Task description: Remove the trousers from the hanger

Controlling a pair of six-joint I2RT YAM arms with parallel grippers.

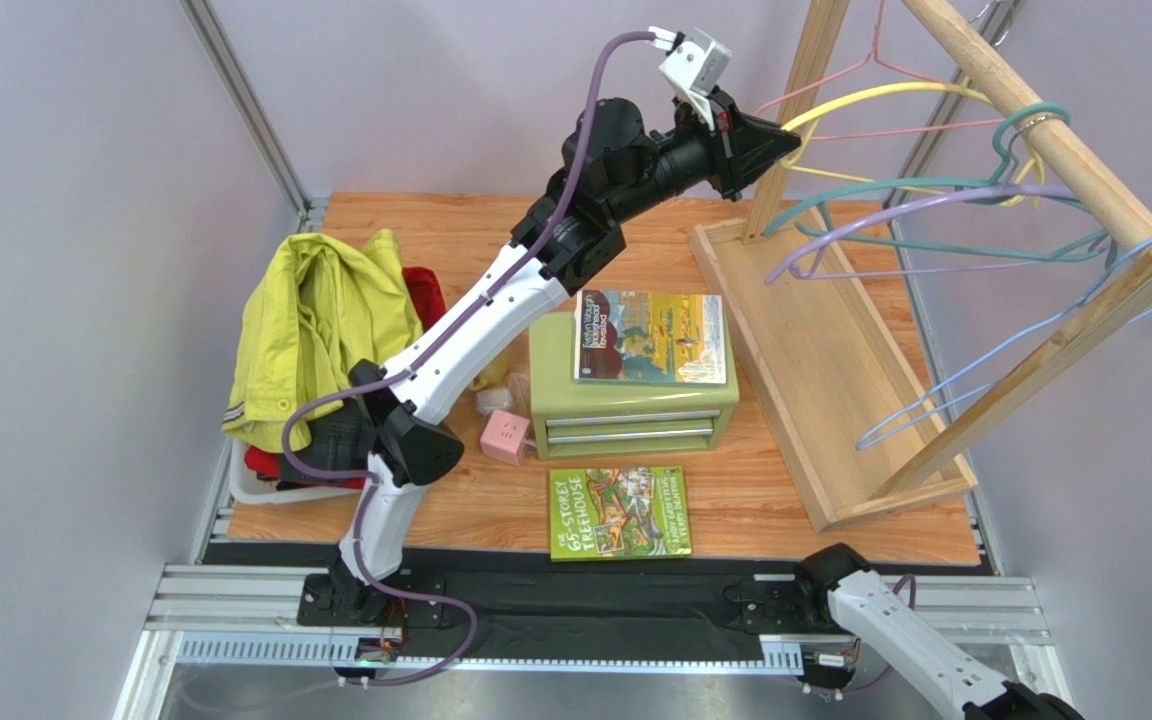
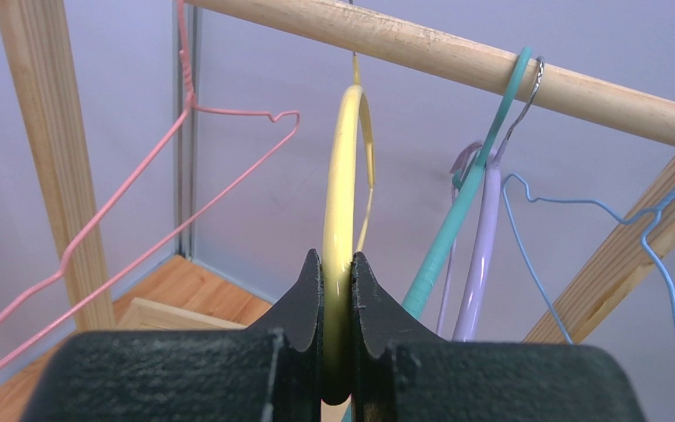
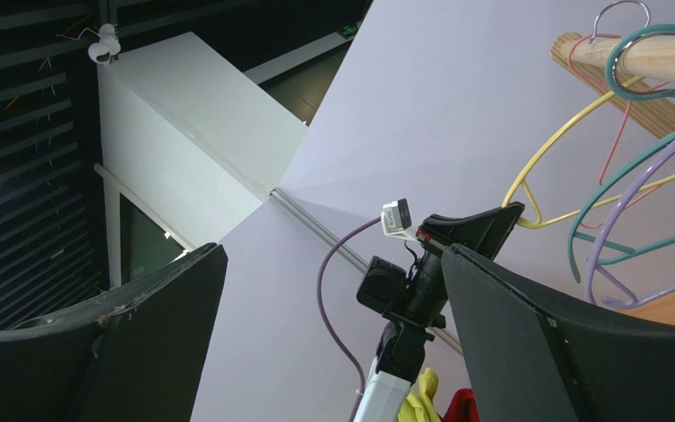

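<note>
From above, the left tool point(image 1: 790, 143) reaches up to the wooden rack point(image 1: 988, 225) and pinches the yellow hanger point(image 1: 898, 98). The trousers point(image 1: 312, 323) lie heaped at the left of the tabletop point(image 1: 748, 495), yellow-green cloth on top, red and dark cloth beneath; how many garments are in the heap is hard to tell. A green drawer box point(image 1: 635, 398) carries one book point(image 1: 650, 335); another book point(image 1: 620, 513) lies nearer.

The left wrist view shows the fingers point(image 2: 310, 299) pressed onto the yellow hanger's rim, with pink point(image 2: 138, 229), teal point(image 2: 469, 198), lilac point(image 2: 482, 255) and blue point(image 2: 596, 211) hangers bare.

The right wrist view shows the right tool point(image 3: 332, 308) spread wide, holding nothing, pointing at the wall, with the rack off to the right.
</note>
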